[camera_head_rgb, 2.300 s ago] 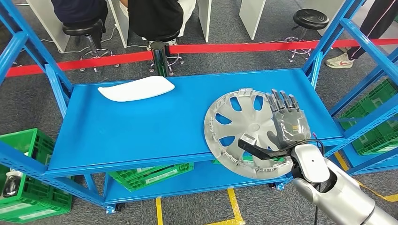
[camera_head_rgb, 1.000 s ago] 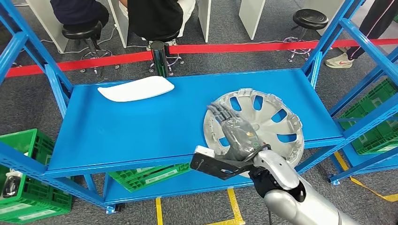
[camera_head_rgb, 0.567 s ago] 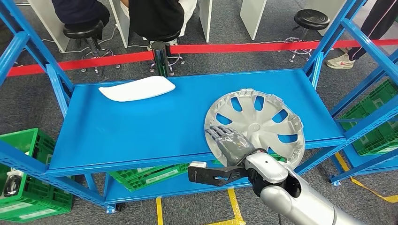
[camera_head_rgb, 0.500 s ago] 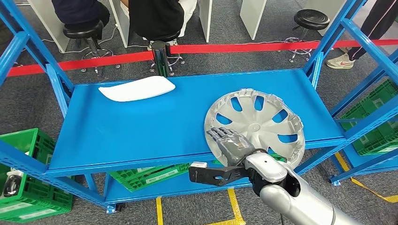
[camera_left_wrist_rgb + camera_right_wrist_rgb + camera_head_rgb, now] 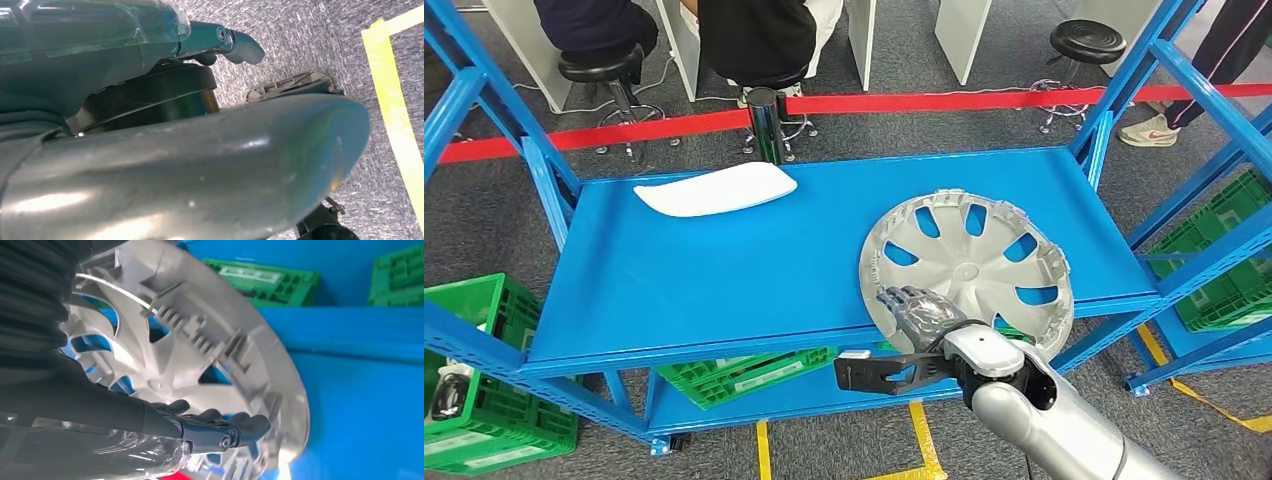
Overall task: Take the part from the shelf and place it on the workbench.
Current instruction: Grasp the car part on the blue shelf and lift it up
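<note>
**Reaching for wheel cover on blue shelf**

On shelf, near front-right edge: silver wheel cover, part overhanging. At its near rim, right hand, fingers stretched over it, thumb out below; firm grip can't be told.

Just past my right hand I see a matt silver-grey plastic hubcap with ribbed moulding underneath, lying on a smooth, painted blue metal shelf. My forearm's casing looks glossy silver.
</note>
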Action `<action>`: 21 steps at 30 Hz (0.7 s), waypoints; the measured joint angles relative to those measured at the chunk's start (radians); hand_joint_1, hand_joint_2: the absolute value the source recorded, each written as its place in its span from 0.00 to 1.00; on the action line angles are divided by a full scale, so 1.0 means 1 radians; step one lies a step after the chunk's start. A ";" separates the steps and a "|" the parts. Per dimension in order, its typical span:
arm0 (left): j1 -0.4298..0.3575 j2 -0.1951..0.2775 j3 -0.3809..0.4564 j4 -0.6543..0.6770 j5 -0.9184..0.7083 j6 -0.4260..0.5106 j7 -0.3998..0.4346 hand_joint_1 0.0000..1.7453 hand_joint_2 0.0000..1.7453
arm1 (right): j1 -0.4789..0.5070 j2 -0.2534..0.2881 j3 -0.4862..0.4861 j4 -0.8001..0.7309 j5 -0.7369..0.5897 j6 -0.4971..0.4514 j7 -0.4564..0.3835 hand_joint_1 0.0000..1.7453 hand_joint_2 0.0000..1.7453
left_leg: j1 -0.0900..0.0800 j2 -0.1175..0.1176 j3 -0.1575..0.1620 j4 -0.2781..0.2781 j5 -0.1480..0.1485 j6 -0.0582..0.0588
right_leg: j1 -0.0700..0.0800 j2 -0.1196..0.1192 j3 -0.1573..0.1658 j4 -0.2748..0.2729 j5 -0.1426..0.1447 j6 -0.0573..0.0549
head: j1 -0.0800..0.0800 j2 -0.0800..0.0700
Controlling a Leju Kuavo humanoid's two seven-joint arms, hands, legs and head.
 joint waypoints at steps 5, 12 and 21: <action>-0.001 0.000 0.001 0.000 0.011 0.003 0.000 0.00 0.00 | -0.015 0.017 0.001 0.031 0.006 0.004 0.000 0.00 1.00 | 0.000 0.002 0.000 0.000 0.000 0.000 | 0.000 0.001 0.000 0.000 0.000 0.000 | 0.000 0.000; 0.000 0.000 0.002 0.000 0.018 0.004 -0.007 0.00 0.00 | -0.047 0.034 0.003 0.080 -0.002 0.011 0.000 0.00 1.00 | 0.000 0.005 0.001 0.000 0.000 0.000 | 0.000 0.002 0.000 0.000 0.000 0.000 | 0.000 0.000; 0.000 0.000 0.002 0.000 0.021 0.005 -0.009 0.00 0.00 | -0.062 0.047 0.004 0.140 0.018 0.035 0.000 0.00 1.00 | 0.000 0.005 0.001 0.000 0.000 0.000 | 0.000 0.002 0.000 0.000 0.000 0.000 | 0.000 0.000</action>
